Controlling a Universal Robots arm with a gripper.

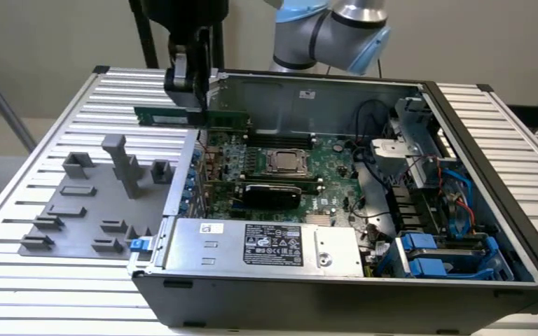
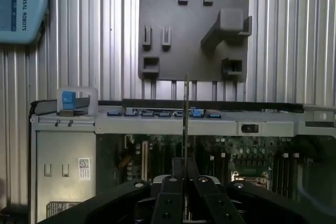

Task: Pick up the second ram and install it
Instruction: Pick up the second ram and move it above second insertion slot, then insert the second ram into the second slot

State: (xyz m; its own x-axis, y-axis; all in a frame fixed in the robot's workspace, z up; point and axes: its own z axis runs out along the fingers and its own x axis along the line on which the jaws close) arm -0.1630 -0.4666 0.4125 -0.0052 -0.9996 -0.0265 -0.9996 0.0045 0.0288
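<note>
Jaws point down; second ram (image 1: 228, 119) pinched.

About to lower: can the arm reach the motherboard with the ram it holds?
Probably yes. The tool grips the ram over the open case's edge; the motherboard below lies uncovered, cables off toward the exterior view's right.

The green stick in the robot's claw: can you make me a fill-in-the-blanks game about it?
1. The claw is shut on the second ram, which is ____ in colour.
2. The grey tray lies on the exterior view's ____ of the computer case.
3. The silver CPU sits ____ the computer case.
Missing words: green; left; inside.
</note>
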